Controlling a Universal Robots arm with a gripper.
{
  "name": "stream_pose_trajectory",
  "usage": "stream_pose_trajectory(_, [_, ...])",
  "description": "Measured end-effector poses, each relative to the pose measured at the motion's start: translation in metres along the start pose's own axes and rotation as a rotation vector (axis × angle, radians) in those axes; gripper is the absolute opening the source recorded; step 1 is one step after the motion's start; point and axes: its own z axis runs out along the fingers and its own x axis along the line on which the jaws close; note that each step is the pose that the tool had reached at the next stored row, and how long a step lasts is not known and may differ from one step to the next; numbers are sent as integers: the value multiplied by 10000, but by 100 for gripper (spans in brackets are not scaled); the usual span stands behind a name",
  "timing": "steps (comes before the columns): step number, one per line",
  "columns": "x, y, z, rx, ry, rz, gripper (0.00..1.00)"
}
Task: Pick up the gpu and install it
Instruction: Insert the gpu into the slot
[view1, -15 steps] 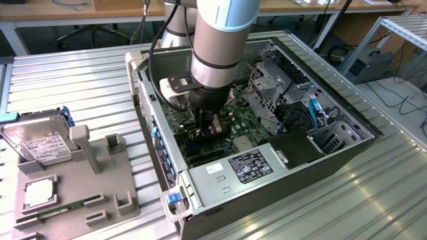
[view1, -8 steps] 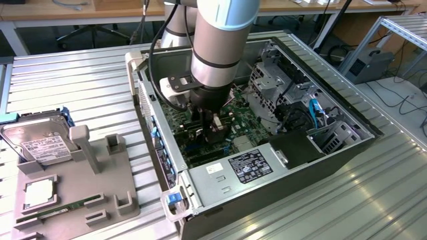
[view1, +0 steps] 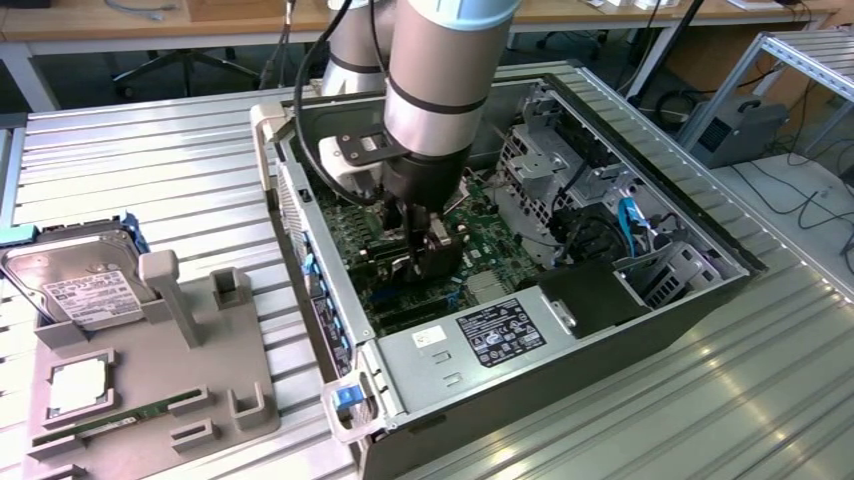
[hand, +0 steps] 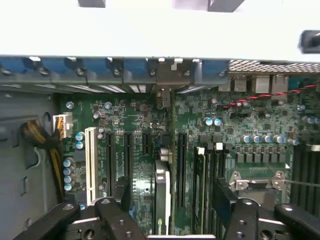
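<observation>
The open computer case lies on a ribbed metal counter, with a grey parts holder carrying a hard drive on the exterior view's left; wooden desks and cabling occupy the room behind. The hand is inside the case with its jaws spread open, gripping nothing. The gpu stands edge-on between them, seated on the green motherboard.
</observation>
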Motion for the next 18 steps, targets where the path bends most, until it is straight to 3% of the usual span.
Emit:
stream_pose_trajectory(4, [-11,-3,-132,1,-2,-1,76])
stream_pose_trajectory(5, [-20,-5,-245,0,-2,-1,76])
stream_pose_trajectory(7, [-30,-7,-381,0,-1,0,76])
stream_pose_trajectory(18, [-35,-8,-462,4,25,-1,76])
